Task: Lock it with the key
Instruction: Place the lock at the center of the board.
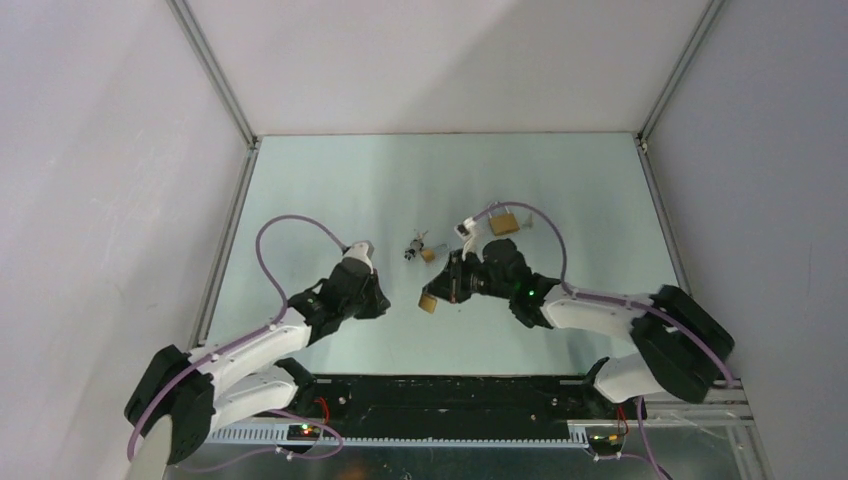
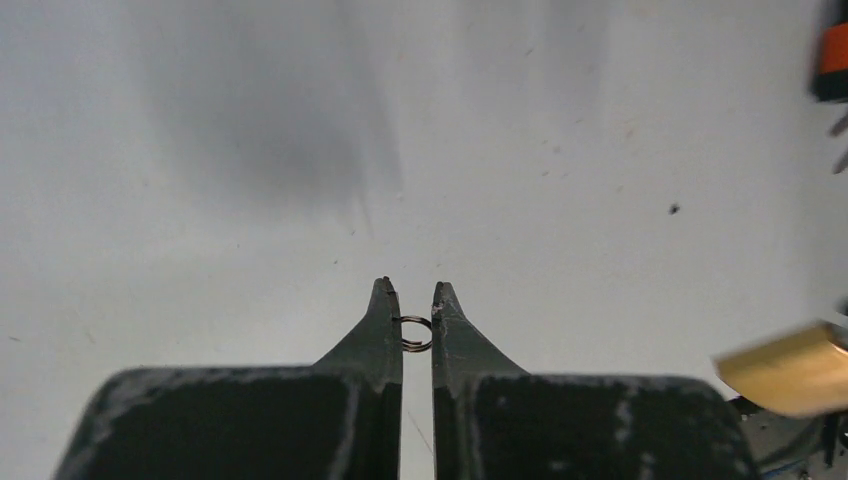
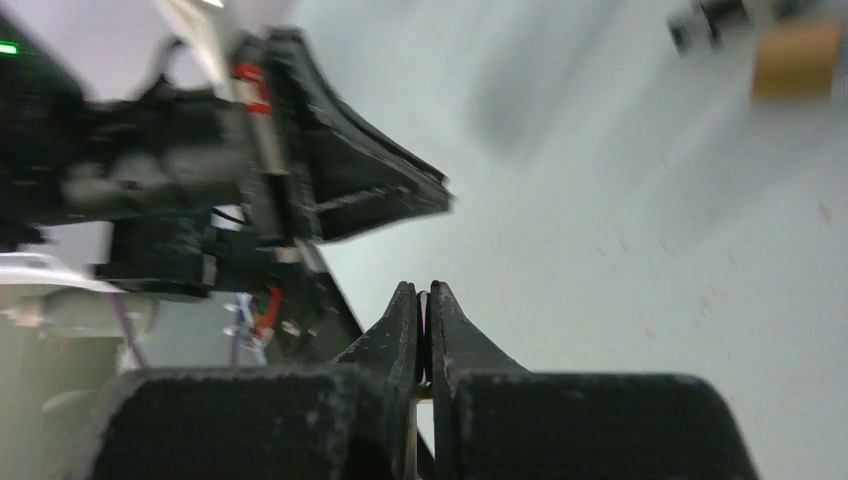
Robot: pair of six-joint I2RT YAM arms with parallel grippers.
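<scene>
Left gripper [image 2: 417, 300]: jaws narrow, pinched on a small wire key ring [image 2: 415, 333] that sits between the fingertips. The key itself is hidden from me below the fingers, so I can't tell how it hangs. Right gripper [image 3: 421, 300]: jaws almost together, clamped on the brass padlock [image 1: 427, 302]. In the top view the padlock sticks out at the jaw end, near the middle of the pale surface [image 1: 330, 180] and between the two arms. I can't tell whether it touches the surface. The two grippers are near each other but not touching. The left wrist view catches the padlock's brass edge at its lower right. Farther back lie a loose bunch of keys [image 1: 417, 247] and, to its right and well apart, a second brass padlock [image 1: 503, 224].
</scene>
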